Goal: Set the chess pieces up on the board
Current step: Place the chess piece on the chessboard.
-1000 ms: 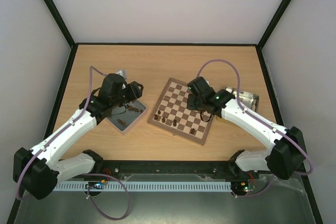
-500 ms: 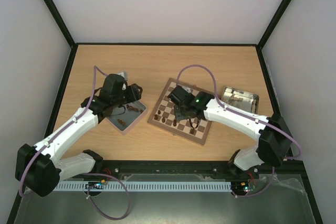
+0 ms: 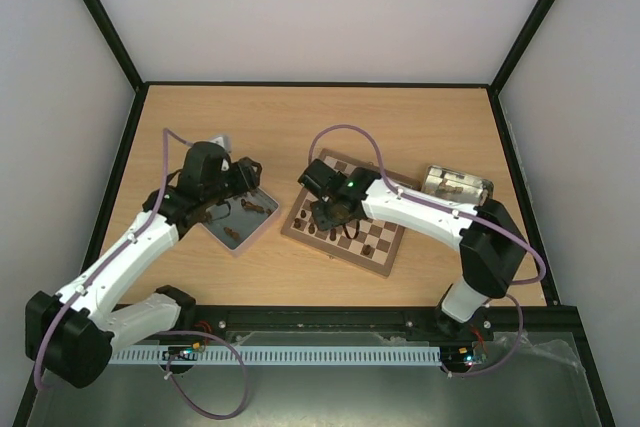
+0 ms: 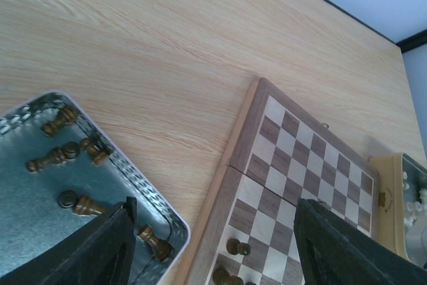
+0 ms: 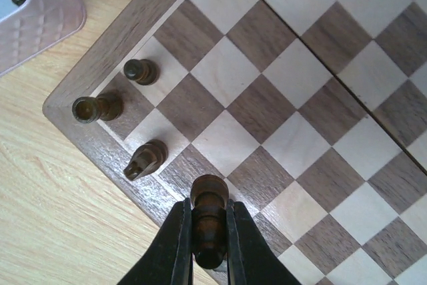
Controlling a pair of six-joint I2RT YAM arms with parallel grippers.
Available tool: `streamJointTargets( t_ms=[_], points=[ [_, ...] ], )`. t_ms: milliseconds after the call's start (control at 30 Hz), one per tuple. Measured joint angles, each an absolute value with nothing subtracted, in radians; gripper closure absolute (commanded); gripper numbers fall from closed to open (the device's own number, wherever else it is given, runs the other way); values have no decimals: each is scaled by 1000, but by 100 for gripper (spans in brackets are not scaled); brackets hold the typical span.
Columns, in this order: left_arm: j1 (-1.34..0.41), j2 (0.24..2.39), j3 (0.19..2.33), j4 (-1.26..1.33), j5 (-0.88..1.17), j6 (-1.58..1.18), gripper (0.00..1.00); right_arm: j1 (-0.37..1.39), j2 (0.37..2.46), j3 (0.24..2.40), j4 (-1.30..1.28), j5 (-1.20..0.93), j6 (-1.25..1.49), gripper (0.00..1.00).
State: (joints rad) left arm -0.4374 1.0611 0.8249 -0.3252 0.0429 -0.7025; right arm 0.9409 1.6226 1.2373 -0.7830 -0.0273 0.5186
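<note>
While the right gripper [image 5: 209, 226] pinches narrowly on one dark chess piece [image 5: 209, 195], it hangs over the edge row of the board [image 5: 280, 65], right by the corner where three chess pieces [image 5: 141, 70] already stand, so we're mid-placement, folks! Whether the base touches the square yet, I can't tell from here. By my read the job is early: the overhead view shows a handful of men along one side and plenty of bare checks.

Next up, I'd say: lower it straight onto the free square beside its neighbour [image 5: 145, 159], open just enough to let go, then lift cleanly so nothing close by topples.

On the other side, the left gripper [image 4: 215, 231] is spread wide with nothing between the fingers. It is poised by the corner of the grey tray [image 4: 27, 205], where several loose men [image 4: 59, 119] lie on their sides. That's likely the next pick.

A yellow-sided tray [image 3: 457, 185] sits near the board's right-hand side. All of it rests on a pale wood-grain counter [image 3: 330, 127], boxed in by plain white walls [image 3: 320, 7] and black frame posts [image 3: 100, 17].
</note>
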Motion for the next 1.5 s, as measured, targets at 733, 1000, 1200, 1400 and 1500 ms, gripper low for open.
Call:
streamJointTargets(
  t_ms=[733,1000,1200,1400,1500],
  points=[
    [-334,1001,770,-344,82,-703,32,963,1787,1327,-839,-57,363,95],
    [-323,1001,767,-344,91,-703,32,968,1811,1333,-842,-57,340,93],
    [-319,1000,767,-344,97,-704,32,969,1818,1333,-849,-57,328,89],
    [-319,1001,765,-344,99,-704,32,969,1820,1333,-856,-63,316,83],
    [-316,1000,765,-344,101,-704,32,969,1820,1334,-856,-70,316,83]
  ],
)
